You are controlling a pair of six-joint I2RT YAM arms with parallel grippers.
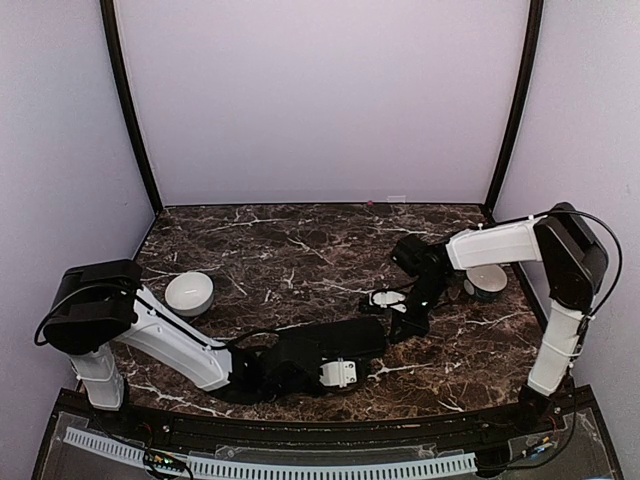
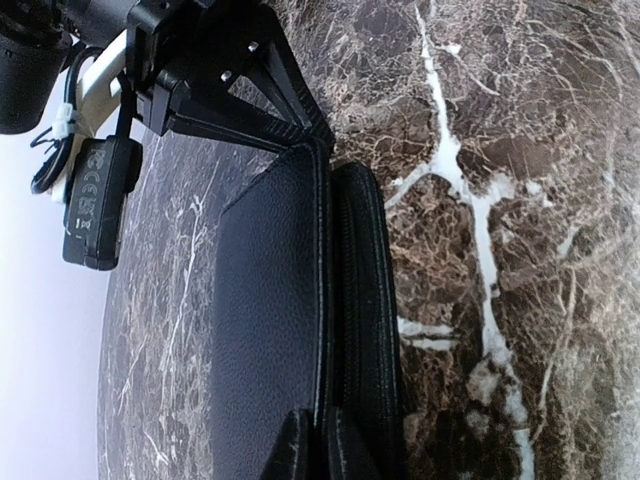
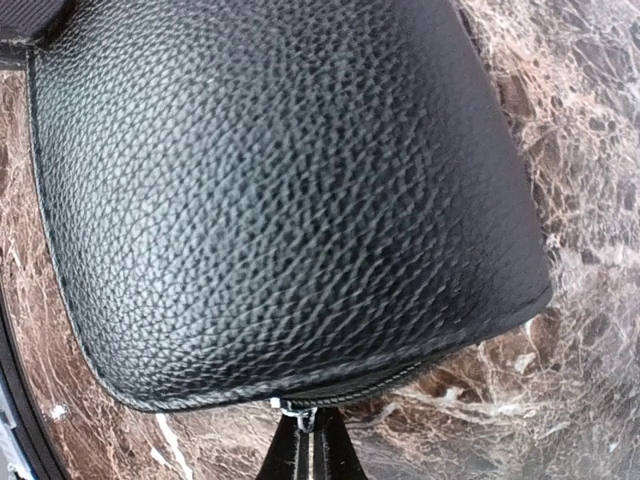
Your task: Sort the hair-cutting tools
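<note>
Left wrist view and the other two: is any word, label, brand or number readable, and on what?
None can be read.
Black module beside the left wrist mount: white printed marks, too blurred to read.
Black case: no lettering visible.

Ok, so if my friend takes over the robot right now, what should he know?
Left gripper: jaws shut on the edge of the black case.
Right gripper: jaws shut on the zipper pull at the case's right end.
Things: the case lies flat between the arms and looks zipped. No hair-cutting tools in view. The left white bowl and right white bowl sit to either side.
Done: case held at both ends.
Left: unzip it, take out whatever tools are inside, sort them.
</note>
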